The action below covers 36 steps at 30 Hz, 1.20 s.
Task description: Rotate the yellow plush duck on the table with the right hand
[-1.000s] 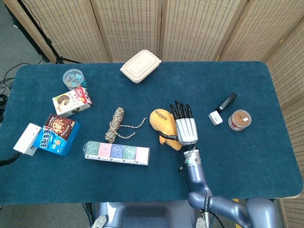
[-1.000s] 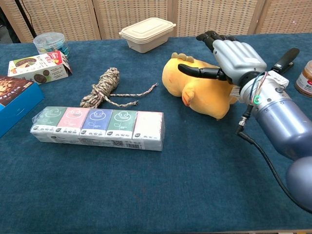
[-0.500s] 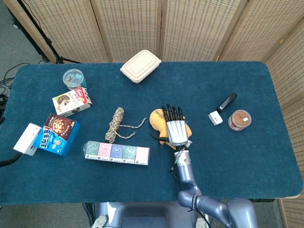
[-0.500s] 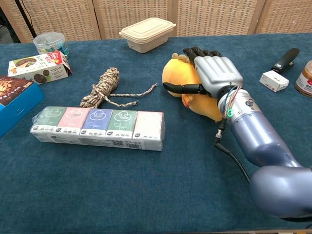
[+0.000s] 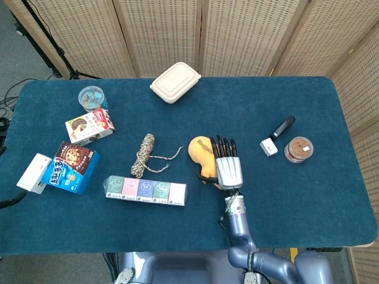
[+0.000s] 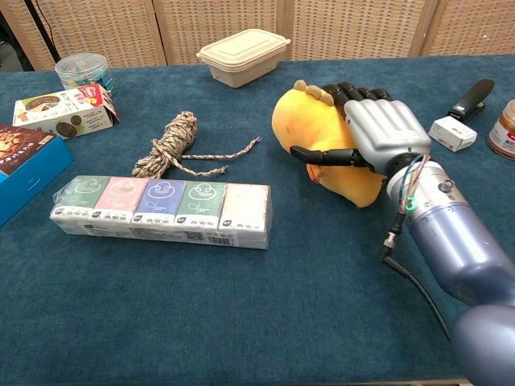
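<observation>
The yellow plush duck (image 5: 201, 153) lies near the middle of the blue table (image 5: 308, 201). In the chest view the duck (image 6: 310, 127) shows its rounded body tipped up toward the left, with small bumps on top. My right hand (image 5: 228, 166) lies over the duck's right side. Seen from the chest, the right hand (image 6: 378, 131) is open on it, with the fingers (image 6: 360, 91) over the top and the thumb (image 6: 322, 154) across the front. The part of the duck under the palm is hidden. Only the tips of my left hand are in view, at the left edge of the head view.
A wrapped row of tissue packs (image 5: 145, 190) lies left of the duck, and a rope bundle (image 5: 144, 154) lies behind it. A beige lunch box (image 5: 175, 82) is at the back. A black stapler (image 5: 283, 125) and a brown jar (image 5: 298, 148) are to the right, and snack boxes (image 5: 74, 165) to the far left.
My right hand came down from the duck's right side onto it and is still open. The duck has tipped up and turned under the hand.
</observation>
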Available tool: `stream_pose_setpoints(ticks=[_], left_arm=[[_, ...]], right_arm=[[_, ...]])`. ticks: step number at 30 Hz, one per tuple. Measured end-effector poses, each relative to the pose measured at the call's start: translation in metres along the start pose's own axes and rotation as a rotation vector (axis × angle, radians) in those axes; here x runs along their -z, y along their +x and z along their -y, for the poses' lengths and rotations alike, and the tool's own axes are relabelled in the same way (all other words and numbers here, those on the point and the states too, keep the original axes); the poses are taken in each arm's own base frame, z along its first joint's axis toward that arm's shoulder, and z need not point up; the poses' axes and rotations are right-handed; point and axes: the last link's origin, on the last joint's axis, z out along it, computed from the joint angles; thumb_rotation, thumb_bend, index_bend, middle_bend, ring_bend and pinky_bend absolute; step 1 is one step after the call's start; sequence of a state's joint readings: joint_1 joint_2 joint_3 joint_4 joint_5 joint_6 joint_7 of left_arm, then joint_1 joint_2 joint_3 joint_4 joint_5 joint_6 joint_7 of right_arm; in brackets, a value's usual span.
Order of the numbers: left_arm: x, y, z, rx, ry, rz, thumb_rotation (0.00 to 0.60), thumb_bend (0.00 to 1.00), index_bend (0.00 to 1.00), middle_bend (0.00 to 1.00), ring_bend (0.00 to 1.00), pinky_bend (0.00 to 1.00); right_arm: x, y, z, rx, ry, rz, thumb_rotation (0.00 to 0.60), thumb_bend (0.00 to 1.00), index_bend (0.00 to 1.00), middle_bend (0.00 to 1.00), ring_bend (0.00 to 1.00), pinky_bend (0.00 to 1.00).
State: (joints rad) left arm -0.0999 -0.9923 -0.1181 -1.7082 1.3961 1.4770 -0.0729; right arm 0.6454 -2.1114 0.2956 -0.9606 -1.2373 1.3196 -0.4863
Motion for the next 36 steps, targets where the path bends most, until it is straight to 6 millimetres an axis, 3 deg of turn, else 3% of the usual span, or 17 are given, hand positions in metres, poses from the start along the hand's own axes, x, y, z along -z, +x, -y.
stream_pose_setpoints(ticks=[6, 10, 16, 22, 29, 36], left_arm=[[0.0, -0.001, -0.001, -0.006, -0.001, 0.005, 0.6, 0.02, 0.0, 0.0, 0.0, 0.0], [0.0, -0.001, -0.002, -0.009, -0.003, 0.007, 0.6, 0.02, 0.0, 0.0, 0.0, 0.0], [-0.001, -0.002, -0.001, -0.011, 0.0, 0.013, 0.6, 0.02, 0.0, 0.0, 0.0, 0.0], [-0.002, -0.003, 0.0, -0.011, 0.006, 0.015, 0.6, 0.02, 0.0, 0.0, 0.0, 0.0], [-0.003, -0.005, -0.001, -0.017, 0.005, 0.027, 0.6, 0.02, 0.0, 0.0, 0.0, 0.0], [-0.002, -0.006, -0.002, -0.024, 0.003, 0.028, 0.6, 0.02, 0.0, 0.0, 0.0, 0.0]], right_arm=[[0.016, 0.012, -0.012, 0.002, -0.015, 0.003, 0.085, 0.09, 0.0, 0.0, 0.0, 0.0], [0.017, 0.024, -0.011, -0.006, 0.007, -0.015, 0.086, 0.09, 0.0, 0.0, 0.0, 0.0], [-0.002, 0.032, 0.018, 0.006, 0.075, -0.025, 0.086, 0.09, 0.0, 0.0, 0.0, 0.0], [-0.022, 0.022, 0.038, 0.031, 0.1, -0.001, 0.09, 0.09, 0.0, 0.0, 0.0, 0.0], [-0.042, 0.009, 0.039, 0.051, 0.072, 0.005, 0.096, 0.09, 0.0, 0.0, 0.0, 0.0], [-0.054, 0.006, 0.026, 0.037, 0.019, 0.007, 0.101, 0.09, 0.0, 0.0, 0.0, 0.0]])
